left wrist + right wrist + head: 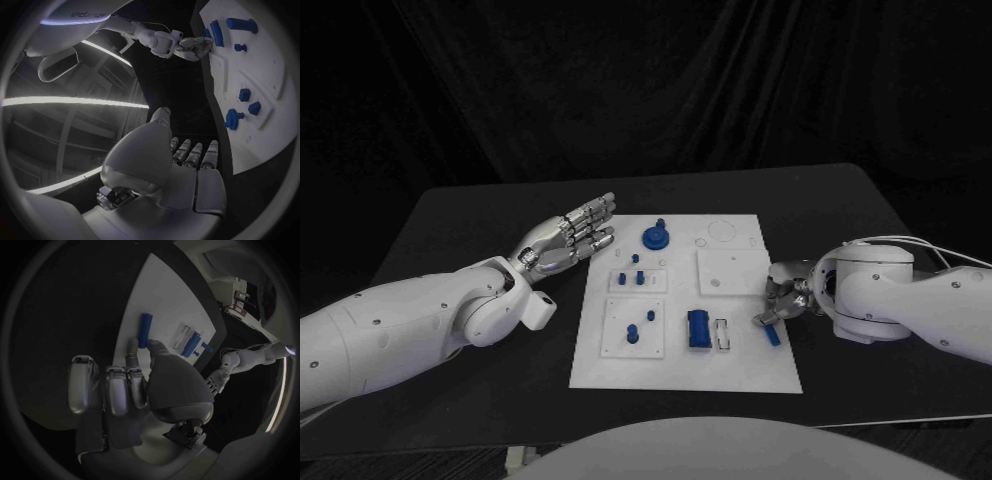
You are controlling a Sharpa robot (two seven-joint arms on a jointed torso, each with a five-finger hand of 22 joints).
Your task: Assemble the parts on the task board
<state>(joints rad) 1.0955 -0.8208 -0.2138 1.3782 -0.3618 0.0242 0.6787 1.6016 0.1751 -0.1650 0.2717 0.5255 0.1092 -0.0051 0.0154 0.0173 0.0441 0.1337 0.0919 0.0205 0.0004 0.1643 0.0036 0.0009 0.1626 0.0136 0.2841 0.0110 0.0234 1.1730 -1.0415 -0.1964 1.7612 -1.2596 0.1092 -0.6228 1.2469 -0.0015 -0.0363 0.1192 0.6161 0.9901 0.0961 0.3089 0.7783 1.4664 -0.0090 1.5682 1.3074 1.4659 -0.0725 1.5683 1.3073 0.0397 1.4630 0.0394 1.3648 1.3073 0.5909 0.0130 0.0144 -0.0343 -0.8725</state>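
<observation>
The black table (473, 215) carries the white task board (733, 372) in its middle, a long plate with several shallow square fields on it.

The left arm (401, 325) comes over the table beside the board's left edge. Its left hand (571, 243) is above the table surface just next to the board, with the fingers (596, 215) stretched out and a little apart, and nothing is in it. In the left wrist view the same hand (181, 170) has its fingers straight and touches no part.

The right arm (920, 300) reaches to the right edge of the board. The right hand (783, 300) is well above that edge, with the fingers bent down. In the right wrist view its fingertips (153, 345) are at one end of a blue rod (144, 330) near the board's edge. They seem to touch it, but I cannot tell if the hand really grips it. In the head view this rod (772, 334) is just under the hand.

On the board there is a blue block (695, 329) beside a white slotted piece (721, 334), a round blue knob (656, 236) near the far end, and some small blue pegs (639, 278) in the left fields.
</observation>
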